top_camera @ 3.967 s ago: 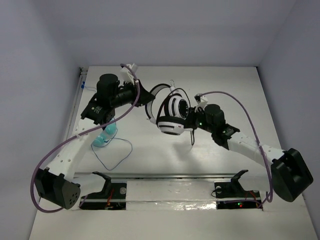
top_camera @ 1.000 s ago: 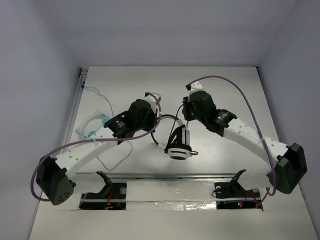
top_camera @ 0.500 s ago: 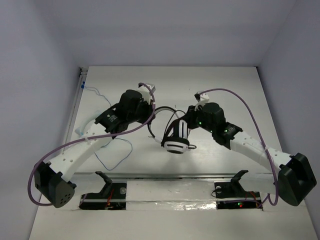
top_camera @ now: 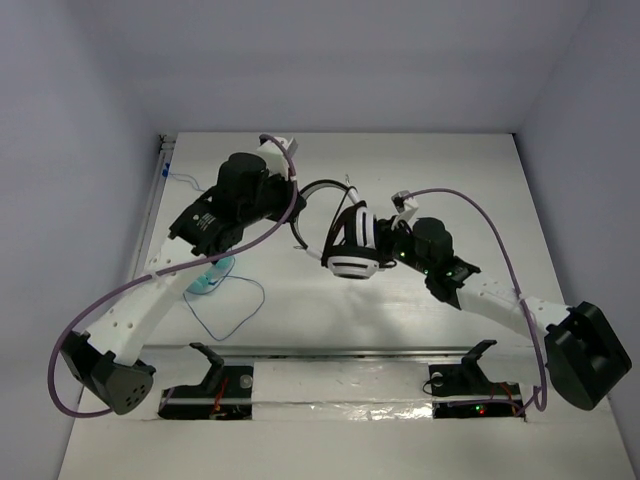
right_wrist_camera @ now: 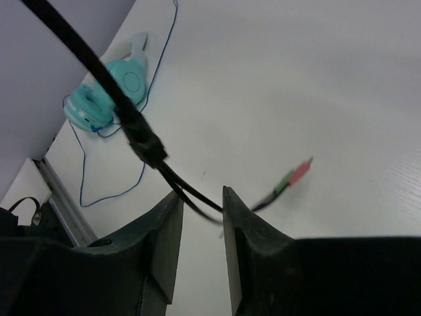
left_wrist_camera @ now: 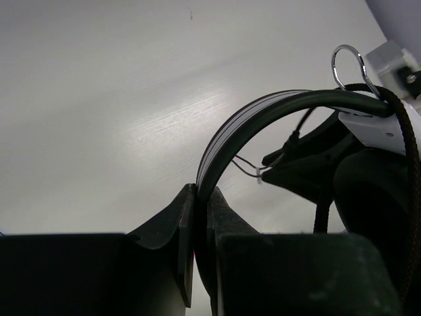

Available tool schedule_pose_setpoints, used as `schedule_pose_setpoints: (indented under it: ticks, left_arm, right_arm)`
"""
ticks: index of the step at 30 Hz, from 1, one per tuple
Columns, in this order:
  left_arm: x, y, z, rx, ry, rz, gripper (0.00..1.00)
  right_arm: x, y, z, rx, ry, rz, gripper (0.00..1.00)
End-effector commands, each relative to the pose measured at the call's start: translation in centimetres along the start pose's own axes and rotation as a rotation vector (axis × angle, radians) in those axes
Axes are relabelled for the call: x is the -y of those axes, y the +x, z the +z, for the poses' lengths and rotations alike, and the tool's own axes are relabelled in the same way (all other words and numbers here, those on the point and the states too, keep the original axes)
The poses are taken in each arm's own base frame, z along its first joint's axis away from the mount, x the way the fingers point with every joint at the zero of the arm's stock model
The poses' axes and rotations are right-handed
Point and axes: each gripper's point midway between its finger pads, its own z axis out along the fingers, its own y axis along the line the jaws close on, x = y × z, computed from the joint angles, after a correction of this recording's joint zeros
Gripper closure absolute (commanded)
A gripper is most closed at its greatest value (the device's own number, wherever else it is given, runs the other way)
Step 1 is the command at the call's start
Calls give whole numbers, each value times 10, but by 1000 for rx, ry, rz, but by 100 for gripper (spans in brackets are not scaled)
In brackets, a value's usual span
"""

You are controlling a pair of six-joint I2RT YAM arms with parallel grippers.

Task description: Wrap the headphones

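Over the white table (top_camera: 450,180), has swung the headphones (top_camera: 352,250) up and back mid-table within half a second, with left gripper (left_wrist_camera: 199,192) clamped on the headband (left_wrist_camera: 263,108) and cable (right_wrist_camera: 141,141) running through the right gripper (right_wrist_camera: 202,199) (pinched or loose, cannot tell), likely closing another winding turn.

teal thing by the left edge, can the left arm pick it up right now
Probably not yet. The left claw is shut on the headband of the headphones, so it would have to let go first. The teal thing lies on the table close by that arm.
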Motion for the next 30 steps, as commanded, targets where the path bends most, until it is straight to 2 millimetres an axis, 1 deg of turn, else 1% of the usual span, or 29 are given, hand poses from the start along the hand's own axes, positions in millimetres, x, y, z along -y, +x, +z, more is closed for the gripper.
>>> schedule_pose_setpoints:
  ticks: [1,3,5,7,8,10,11,14,15,16,17,18,19,21,23,27,30]
  left_arm:
    - [22,-59,-20,160,66,-36,100]
    - [23,-63,-22,167,62,-40,100]
    - [25,-69,-24,180,67,-50,100]
    - [26,-72,-24,185,66,-56,100]
    - [28,-74,-25,189,75,-61,100]
    - [31,-75,-24,185,90,-64,100]
    - [31,-76,-23,184,92,-68,100]
    - [28,-80,-23,196,69,-71,100]
    - [27,-81,-24,200,62,-71,100]
    - [26,-82,-24,202,55,-74,100]
    - [26,-85,-26,210,50,-76,100]
    - [25,-86,-26,213,46,-81,100]
    - [25,-87,-25,217,45,-84,100]
    - [20,-86,-22,216,21,-91,100]
    - [20,-87,-22,226,17,-100,100]
    - [21,-91,-28,243,21,-107,100]
    - [21,-90,-29,240,20,-108,100]
  right_arm:
    - [-14,-18,7,81,-80,-6,63]
    - [-14,-18,8,94,-90,-2,63]
    - [-11,-11,9,89,-88,15,63]
    - [-11,-10,9,96,-95,23,63]
    - [-8,-6,9,91,-89,31,63]
    - [-4,-6,11,97,-71,33,63]
    - [1,-6,12,102,-46,35,63]
    - [5,-8,8,108,-11,33,62]
    - [4,-9,3,112,-8,33,61]
    - [5,-10,0,118,-3,33,56]
    - [7,-10,-3,130,10,38,56]
    - [11,-5,-7,124,29,44,54]
    - [9,-10,-12,143,30,45,53]
    - [15,-11,-15,153,69,54,53]
    - [20,-17,-17,169,109,52,53]
    - [32,-21,-18,174,180,42,53]
    - [30,-26,-14,178,179,36,53]
